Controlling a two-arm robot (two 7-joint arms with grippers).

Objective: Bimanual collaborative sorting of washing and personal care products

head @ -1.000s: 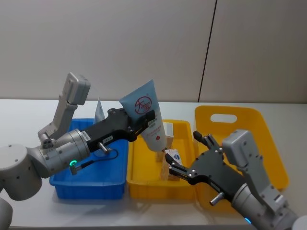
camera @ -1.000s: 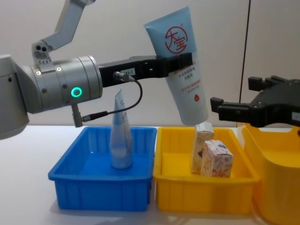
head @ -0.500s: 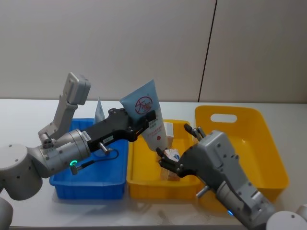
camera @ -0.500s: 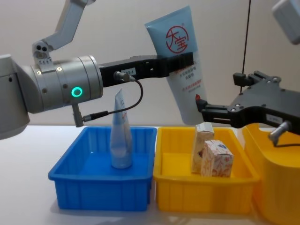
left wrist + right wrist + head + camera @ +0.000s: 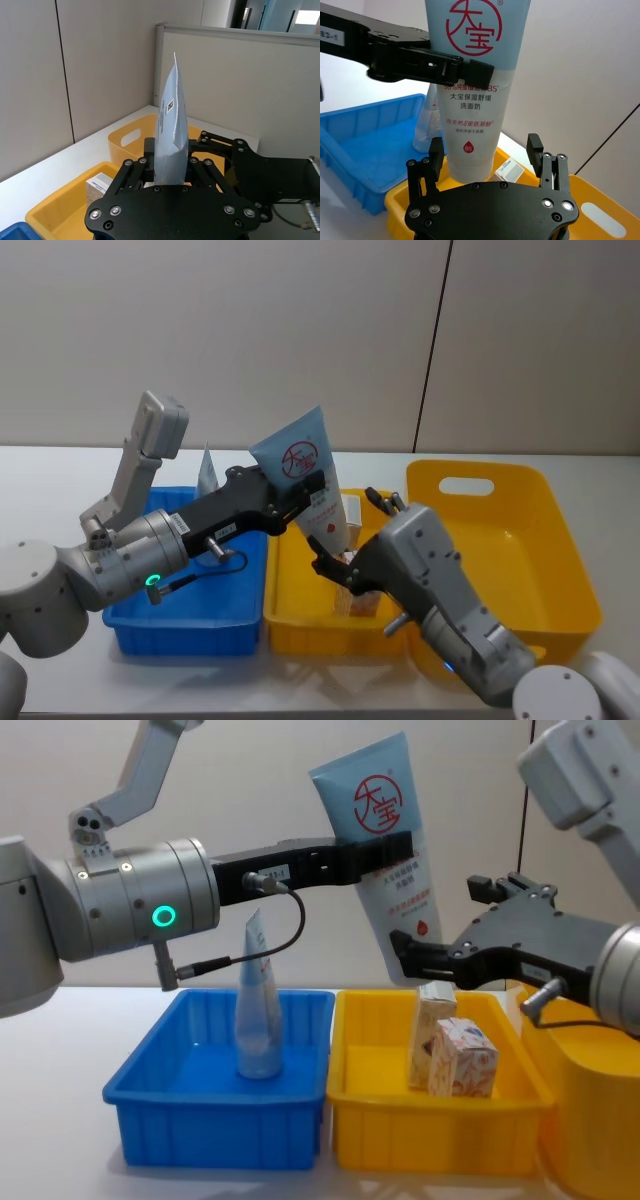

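Aloft, left tool grips blue tube; right tool open, perhaps touching.

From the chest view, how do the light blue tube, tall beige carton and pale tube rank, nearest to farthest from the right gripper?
1. Light blue tube: lower end between the open right gripper fingers.
2. Tall beige carton: just below, in the yellow tray.
3. Pale tube: far left, in the blue tray.

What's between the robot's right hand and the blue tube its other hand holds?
Nothing: the right wrist view shows the right hand, open, with a finger either side of the light blue tube near its lower end. The left hand grips it higher.
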